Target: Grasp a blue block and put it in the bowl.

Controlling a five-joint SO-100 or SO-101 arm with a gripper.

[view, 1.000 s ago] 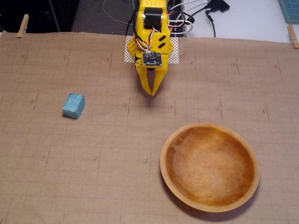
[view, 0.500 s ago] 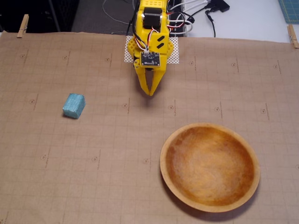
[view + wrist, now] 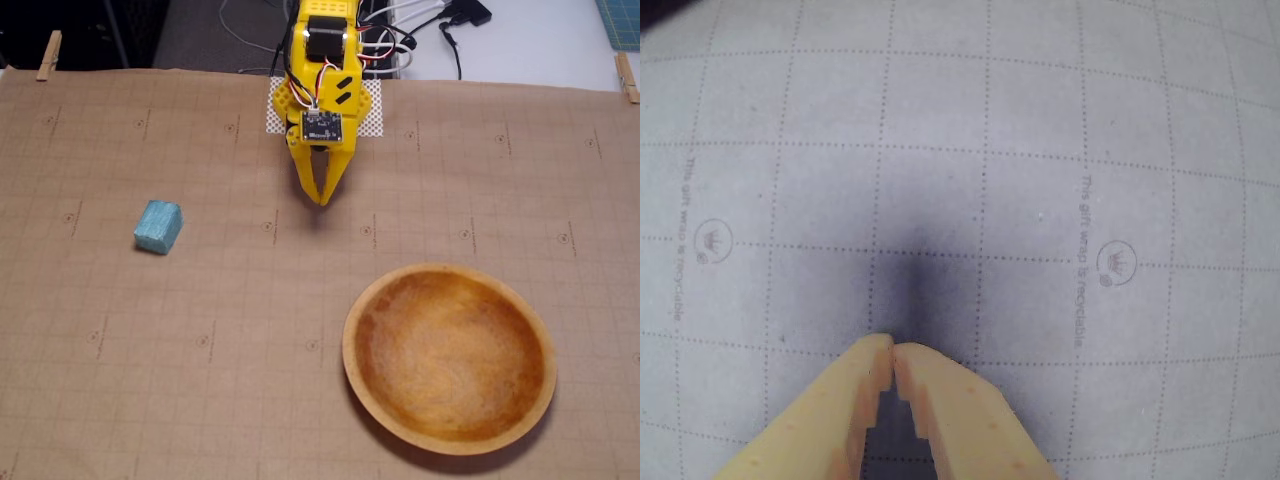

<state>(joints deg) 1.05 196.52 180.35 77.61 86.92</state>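
Nearest you in the fixed view sits the wide, mottled wooden bowl (image 3: 449,358), empty, then the small rough-painted blue block (image 3: 158,226) far off to its left on the gridded brown paper (image 3: 200,380), and beyond them your yellow gripper (image 3: 322,198), fingertips pinched together on nothing.

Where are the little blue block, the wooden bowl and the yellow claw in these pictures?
small teal-blue cube (image 3: 158,226), fixed view, on its top face.
wide shallow round wooden bowl (image 3: 352,372), fixed view, on its lighter rim at the left.
yellow two-finger claw (image 3: 322,199), fixed view, at its closed tips.
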